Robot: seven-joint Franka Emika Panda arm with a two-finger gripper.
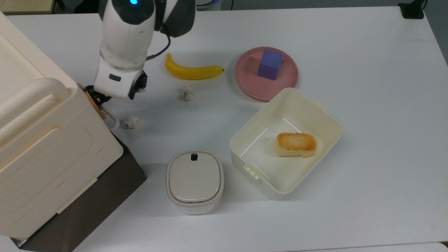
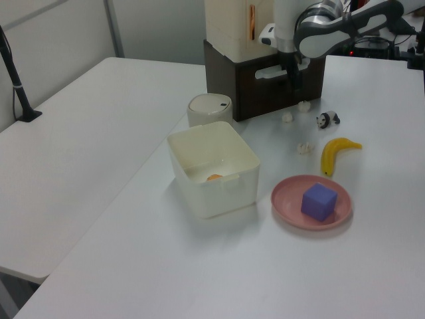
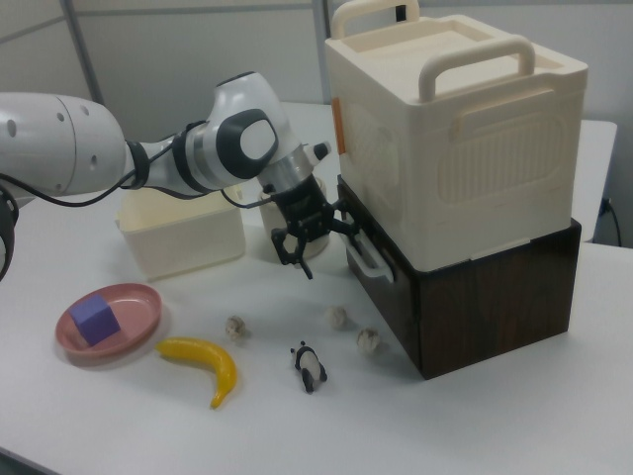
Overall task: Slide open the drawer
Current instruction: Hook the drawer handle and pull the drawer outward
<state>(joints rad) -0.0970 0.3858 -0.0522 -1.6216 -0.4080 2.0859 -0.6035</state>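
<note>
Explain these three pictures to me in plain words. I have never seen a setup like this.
This is one robot arm, white and jointed, ending in a two-fingered end effector. Three fixed cameras watch one white table: one from above, two from opposite sides.

On the table stands a dark brown cabinet carrying a big cream box. The drawer is in the cabinet's front, with a white loop handle. In the right view the end effector's fingers are spread, right beside that handle, holding nothing.

Also on the table: a banana, a pink plate with a purple cube, an open cream tub with a piece of bread, a lidded cream container, a toy panda and crumpled paper balls.
</note>
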